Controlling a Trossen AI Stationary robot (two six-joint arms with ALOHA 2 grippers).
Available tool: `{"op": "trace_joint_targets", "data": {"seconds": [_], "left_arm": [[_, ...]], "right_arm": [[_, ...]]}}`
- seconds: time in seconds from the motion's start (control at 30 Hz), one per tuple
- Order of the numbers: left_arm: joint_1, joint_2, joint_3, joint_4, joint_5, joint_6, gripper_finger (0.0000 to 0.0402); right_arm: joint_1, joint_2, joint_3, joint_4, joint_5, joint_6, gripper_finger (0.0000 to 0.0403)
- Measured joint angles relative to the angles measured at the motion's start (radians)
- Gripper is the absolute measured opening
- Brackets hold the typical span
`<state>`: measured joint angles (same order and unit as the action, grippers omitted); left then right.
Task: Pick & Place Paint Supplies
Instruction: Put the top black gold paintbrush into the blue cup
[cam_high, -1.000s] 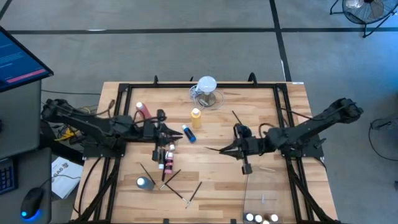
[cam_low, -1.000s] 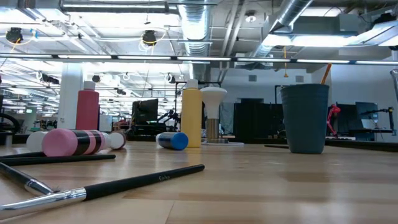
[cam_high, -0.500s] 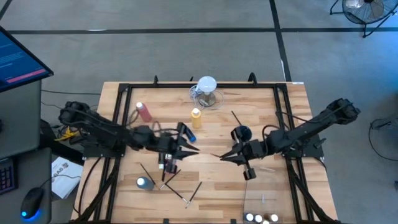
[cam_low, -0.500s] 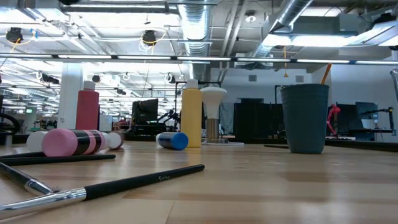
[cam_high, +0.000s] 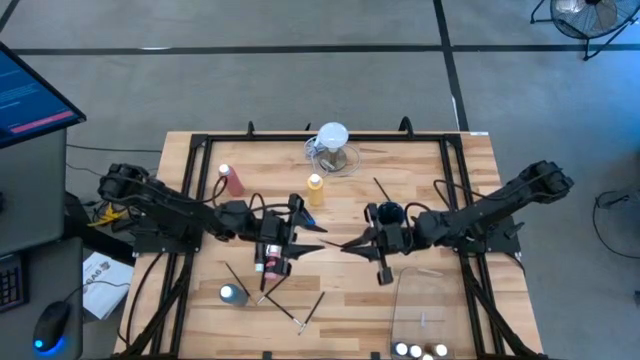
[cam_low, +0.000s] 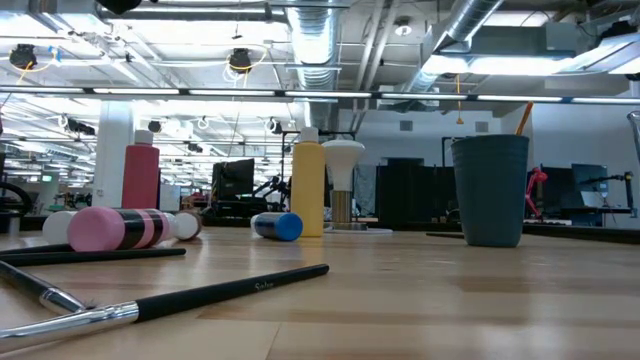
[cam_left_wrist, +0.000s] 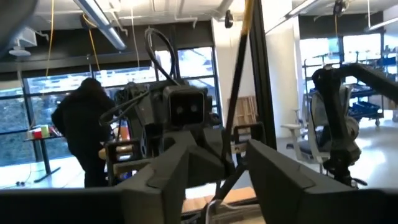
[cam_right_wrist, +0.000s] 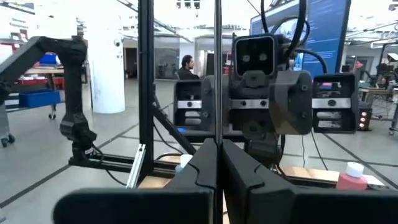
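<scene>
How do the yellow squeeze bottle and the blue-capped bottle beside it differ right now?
In the low view the yellow squeeze bottle stands upright; the blue-capped bottle lies on its side. The yellow squeeze bottle is much taller and yellow with a white cap; the blue-capped bottle is short, with a dark band and a blue end. Both rest on the wooden table, ungripped.

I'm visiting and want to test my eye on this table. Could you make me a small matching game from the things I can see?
Things:
1. yellow squeeze bottle
2. pink-red squeeze bottle
3. blue-capped bottle
4. dark cup

States:
A. lying on its side beside the yellow one
B. upright, with a brush handle sticking out of it
C. upright in front of the white-topped jug
D. upright at the far left

Pairs: 1-C, 2-D, 3-A, 4-B
</scene>
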<state>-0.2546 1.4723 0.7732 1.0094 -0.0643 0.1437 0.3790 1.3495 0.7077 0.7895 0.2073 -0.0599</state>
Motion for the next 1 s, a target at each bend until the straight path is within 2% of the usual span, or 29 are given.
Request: {"op": "trace_joint_targets", "data": {"seconds": [0.33,0.73,1.0], "left_arm": [[0.000,0.000,0.000,0.017,-0.004,0.006,0.0210],[-0.002,0.000,0.000,0.019,-0.003,0.011,0.0206],[-0.012,0.000,-0.001,0.028,0.000,0.088,0.0210]], "right_arm": [[-0.011,0.000,0.000,-0.031,0.000,0.000,0.0000],[-0.040,0.001,0.000,-0.089,0.003,0.008,0.0000],[-0.065,0.001,0.000,-0.167,0.004,0.050,0.0000]]}}
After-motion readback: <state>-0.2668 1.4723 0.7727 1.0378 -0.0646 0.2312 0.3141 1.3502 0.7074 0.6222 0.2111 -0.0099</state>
